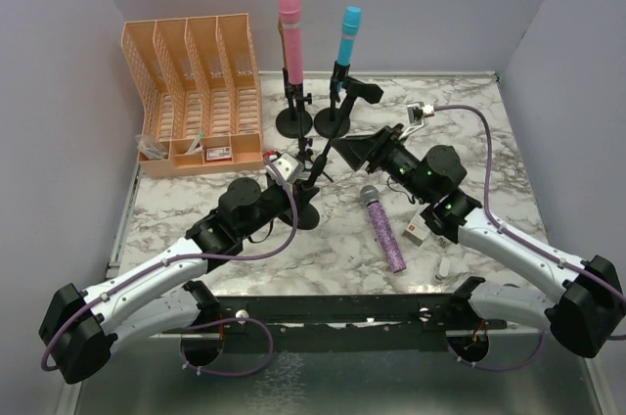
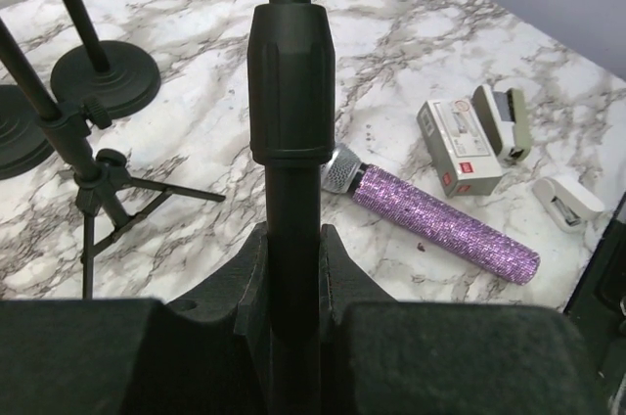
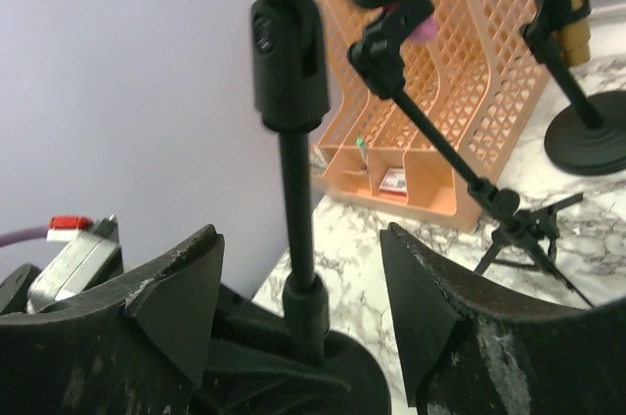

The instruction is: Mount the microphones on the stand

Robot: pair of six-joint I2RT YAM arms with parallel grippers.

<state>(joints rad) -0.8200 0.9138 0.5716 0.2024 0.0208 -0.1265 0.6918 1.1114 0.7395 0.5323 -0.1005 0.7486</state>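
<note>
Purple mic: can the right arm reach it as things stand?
Probably yes: the right gripper is open, and the purple mic lies uncovered near that arm, a small box beside it.

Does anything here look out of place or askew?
The purple microphone lies flat on the table, in no stand, while the pink microphone and blue microphone stand upright in theirs. A small white-and-red box lies loose beside it. Nothing looks spilled or broken.

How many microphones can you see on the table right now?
3: a pink microphone and a cyan microphone upright on the back stands, and a purple microphone lying on the table. Another may be hidden.
</note>
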